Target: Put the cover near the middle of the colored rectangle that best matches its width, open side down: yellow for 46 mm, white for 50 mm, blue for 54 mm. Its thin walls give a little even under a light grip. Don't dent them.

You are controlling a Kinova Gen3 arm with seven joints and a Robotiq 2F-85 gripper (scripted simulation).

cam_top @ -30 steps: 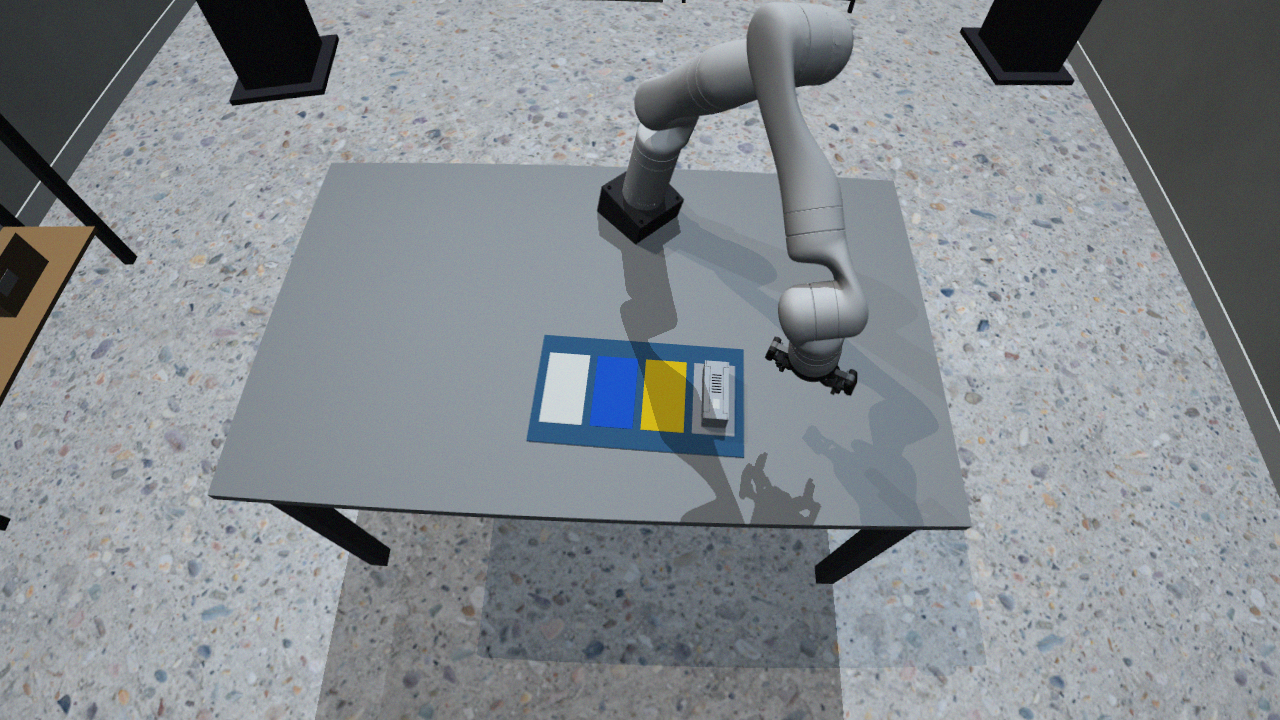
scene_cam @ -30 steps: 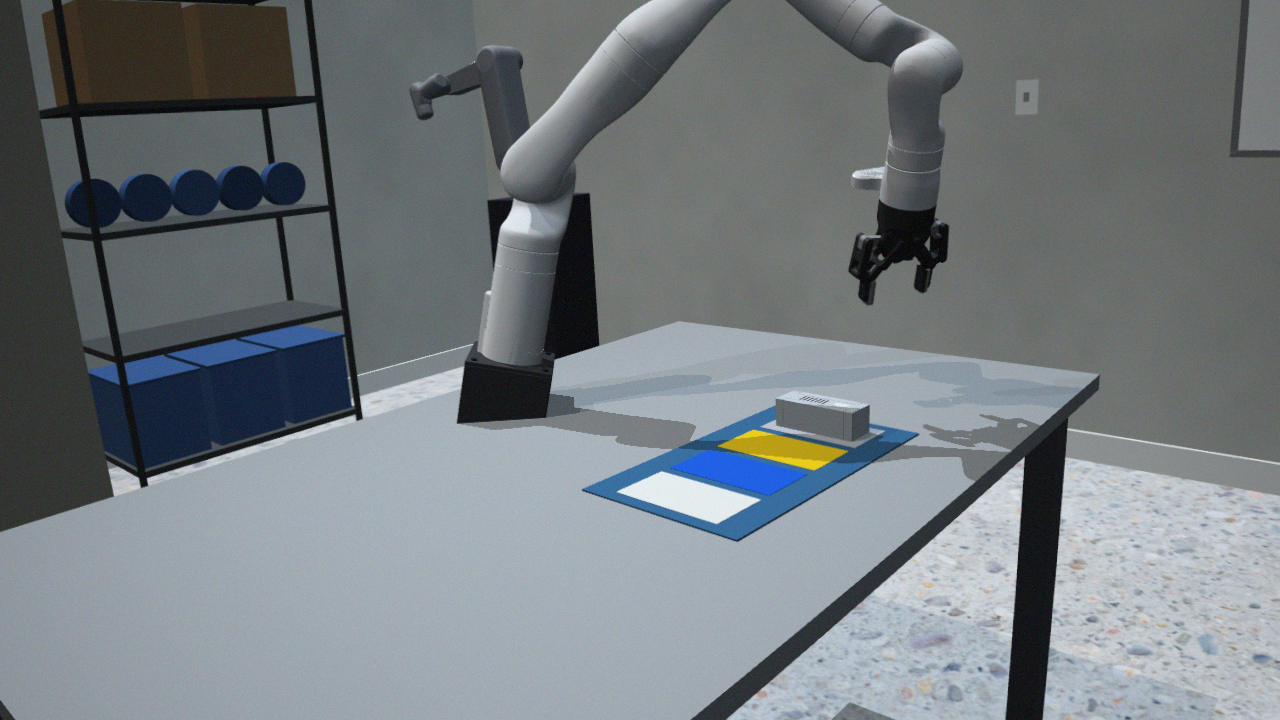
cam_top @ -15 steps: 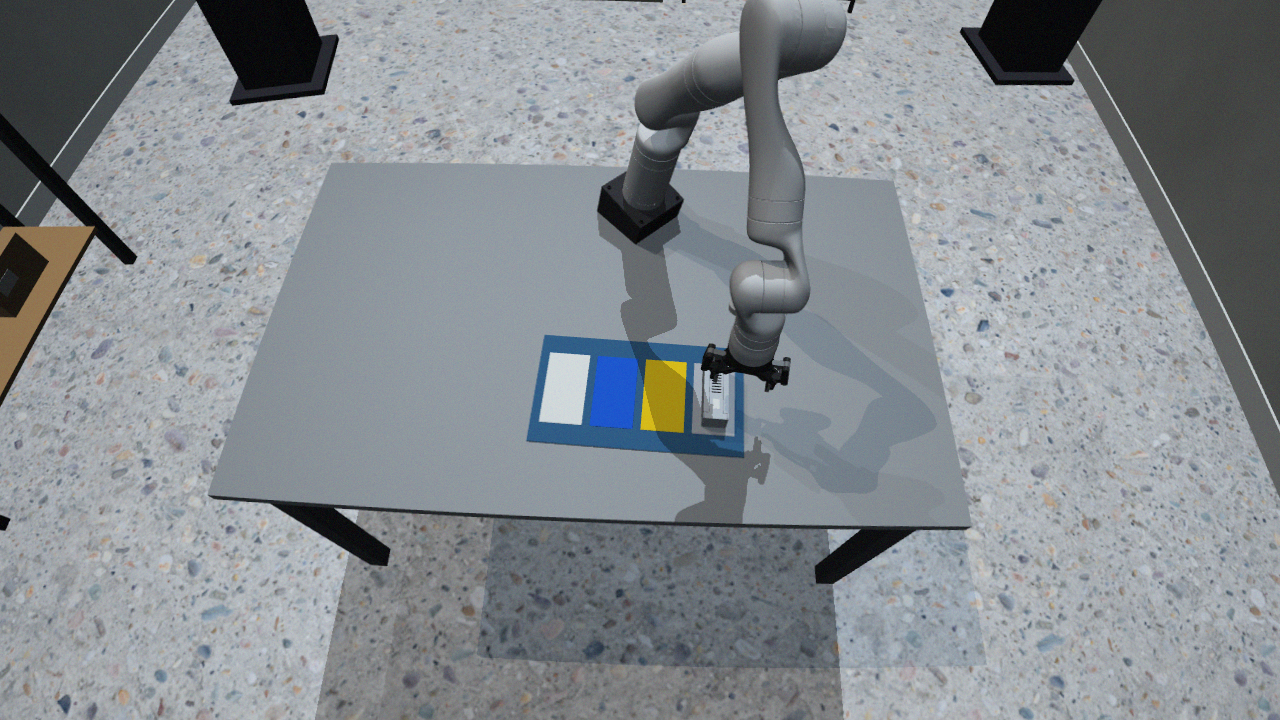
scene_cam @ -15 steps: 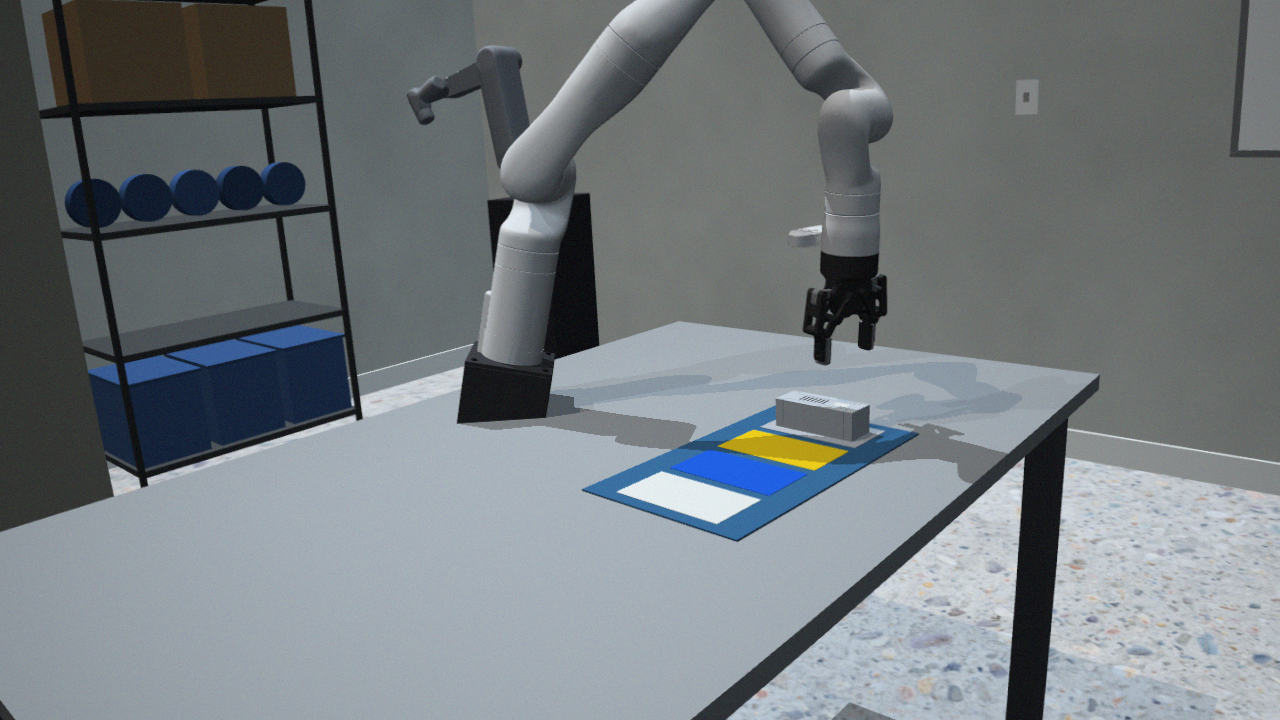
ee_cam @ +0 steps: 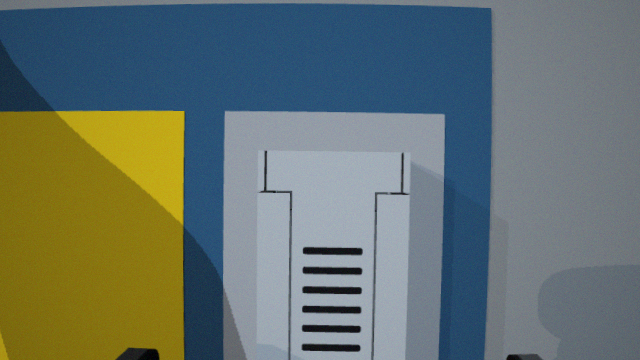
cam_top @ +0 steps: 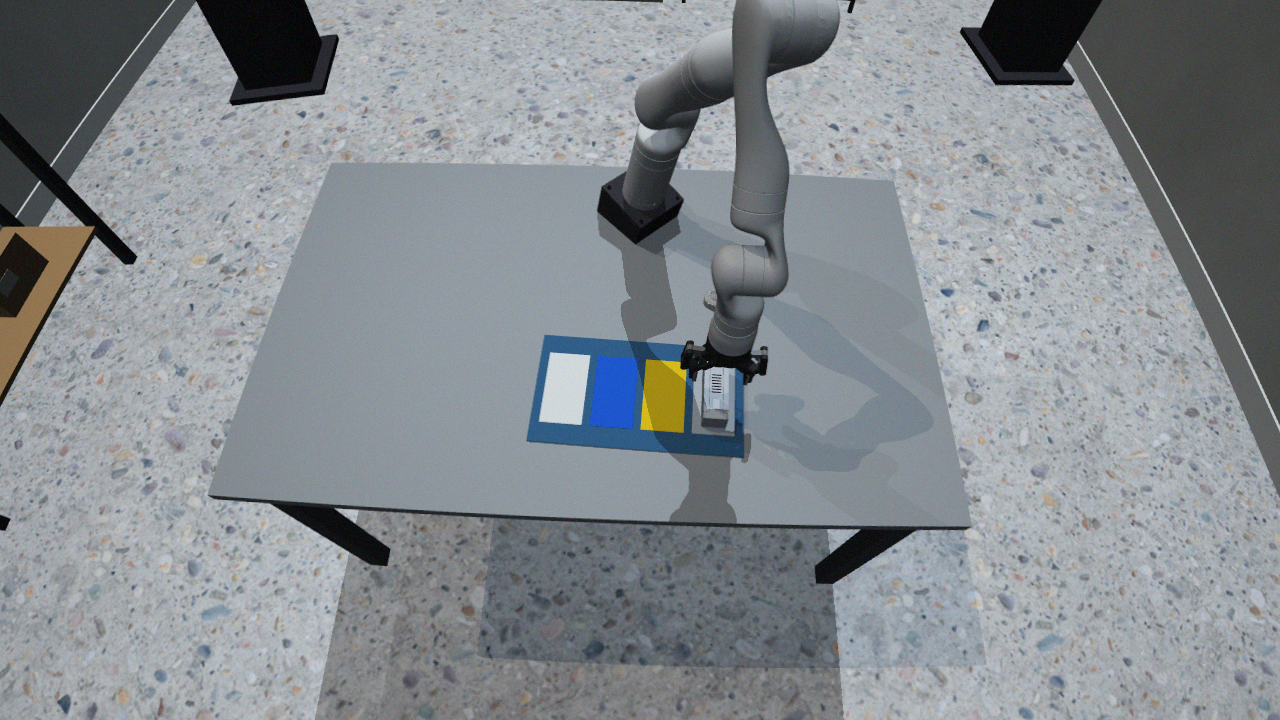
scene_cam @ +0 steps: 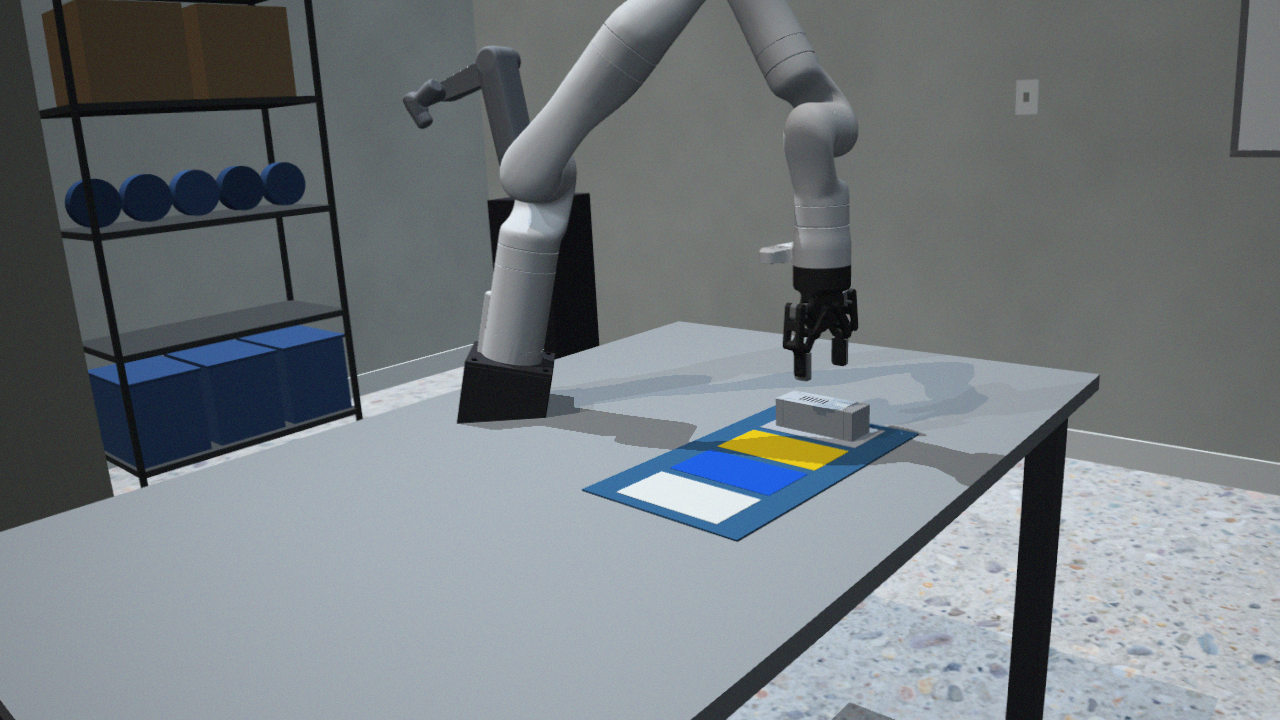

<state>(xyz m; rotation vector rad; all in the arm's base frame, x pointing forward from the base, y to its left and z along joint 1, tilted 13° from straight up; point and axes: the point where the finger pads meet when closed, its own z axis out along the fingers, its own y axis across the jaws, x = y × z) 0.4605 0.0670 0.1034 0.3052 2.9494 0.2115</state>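
The cover [cam_top: 716, 400] is a light grey box with dark vent slots on top. It lies on a grey rectangle at the right end of a dark blue mat [cam_top: 637, 394]. It also shows in the exterior view [scene_cam: 821, 414] and fills the lower middle of the wrist view [ee_cam: 332, 255]. On the mat are a yellow rectangle [cam_top: 663, 394], a blue rectangle [cam_top: 614, 391] and a white rectangle [cam_top: 564, 387]. My gripper [scene_cam: 818, 351] hangs open and empty a little above the cover's far end. Only its fingertips show in the wrist view, one on either side of the cover.
The arm's base [cam_top: 639, 207] stands at the table's far side. The mat lies near the middle of the table's front part, with a wide stretch of bare table between it and the right edge [scene_cam: 1002, 465]. A shelf rack [scene_cam: 192, 214] stands off the table at the left.
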